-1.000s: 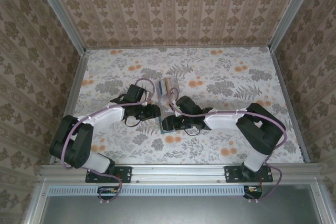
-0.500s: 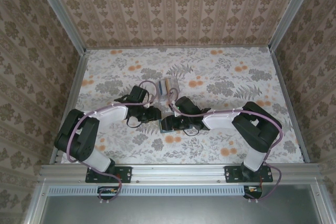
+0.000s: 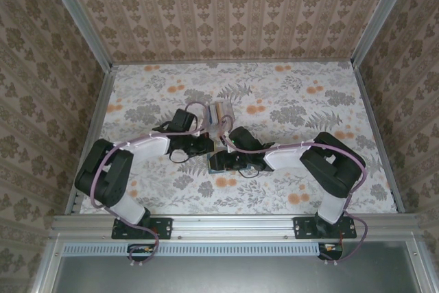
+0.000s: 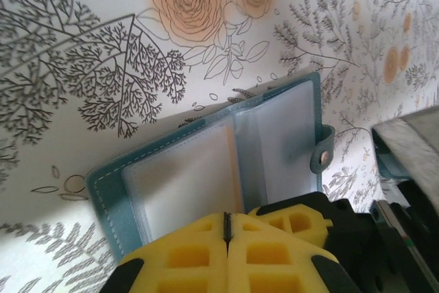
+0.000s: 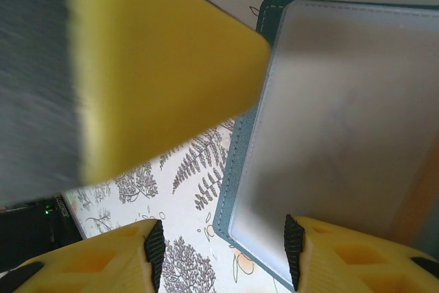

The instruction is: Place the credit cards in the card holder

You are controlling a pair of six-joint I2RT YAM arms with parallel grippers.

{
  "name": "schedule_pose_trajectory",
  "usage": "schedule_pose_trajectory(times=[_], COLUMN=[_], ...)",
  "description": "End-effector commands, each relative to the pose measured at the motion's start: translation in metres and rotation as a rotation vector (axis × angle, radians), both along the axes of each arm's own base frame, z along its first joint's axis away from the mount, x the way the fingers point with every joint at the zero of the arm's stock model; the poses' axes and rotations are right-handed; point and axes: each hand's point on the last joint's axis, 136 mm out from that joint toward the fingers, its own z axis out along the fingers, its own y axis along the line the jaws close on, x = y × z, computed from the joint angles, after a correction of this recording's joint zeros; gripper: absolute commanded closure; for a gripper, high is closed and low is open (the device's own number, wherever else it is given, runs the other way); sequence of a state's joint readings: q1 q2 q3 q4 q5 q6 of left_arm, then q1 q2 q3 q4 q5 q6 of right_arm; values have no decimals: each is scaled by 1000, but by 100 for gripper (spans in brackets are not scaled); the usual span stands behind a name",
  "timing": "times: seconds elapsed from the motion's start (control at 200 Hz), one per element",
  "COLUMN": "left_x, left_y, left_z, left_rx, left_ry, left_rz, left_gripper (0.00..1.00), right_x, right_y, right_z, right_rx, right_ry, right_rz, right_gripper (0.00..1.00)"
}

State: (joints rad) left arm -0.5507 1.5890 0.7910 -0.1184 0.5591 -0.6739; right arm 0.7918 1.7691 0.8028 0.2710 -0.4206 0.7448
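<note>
Card holder (image 4: 206,176): lies open, inside up, flat on the floral worktop (image 4: 82,46), mid-worktop between the two arms. Teal cover with pale stitching. Clear sleeves lie over a tan lining. Snap tab (image 4: 322,159) sticks out at one short edge.

Left claw (image 4: 226,228): yellow fingers pressed together with only a thin seam between them, poised over one edge of the holder. No sleeve is pinched in the seam.

Right claw (image 5: 223,255): spread wide, nothing gripped. One finger is over the bare worktop and the other over a clear sleeve, with the holder's stitched edge between them. A blurred yellow finger of the left claw crosses the upper left of the right wrist view, very close.

Top view: both claws meet at the holder, just beside each other. Just beyond them stands a small clear box (image 3: 226,123) with the credit cards (image 3: 219,110) on end inside. The box is near the holder; cannot tell whether they touch.
</note>
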Motion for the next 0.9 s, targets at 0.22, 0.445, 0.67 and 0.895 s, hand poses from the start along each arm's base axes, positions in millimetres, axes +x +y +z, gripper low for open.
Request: schedule_pose_trajectory(times=[0.22,0.445,0.67,0.895], left_x=[-5,-7,-6,-8], left_y=[11,14,16,17], left_z=[-46,-55,-49,-40], left_rx=[81,95,101,96], left_ry=[63,79,69,53], left_rz=[35,32,40,45], left_gripper=[100,100,100,100], right_x=[5,31,94,141], right_y=[-6,-28,-89,-72], right_z=[12,85,100,101], right_rx=[8,-53,-252,-286], right_ry=[-1,-183,-254,-255], right_rz=[-34,-116,-298,-230], right_gripper=[47,40,38,39])
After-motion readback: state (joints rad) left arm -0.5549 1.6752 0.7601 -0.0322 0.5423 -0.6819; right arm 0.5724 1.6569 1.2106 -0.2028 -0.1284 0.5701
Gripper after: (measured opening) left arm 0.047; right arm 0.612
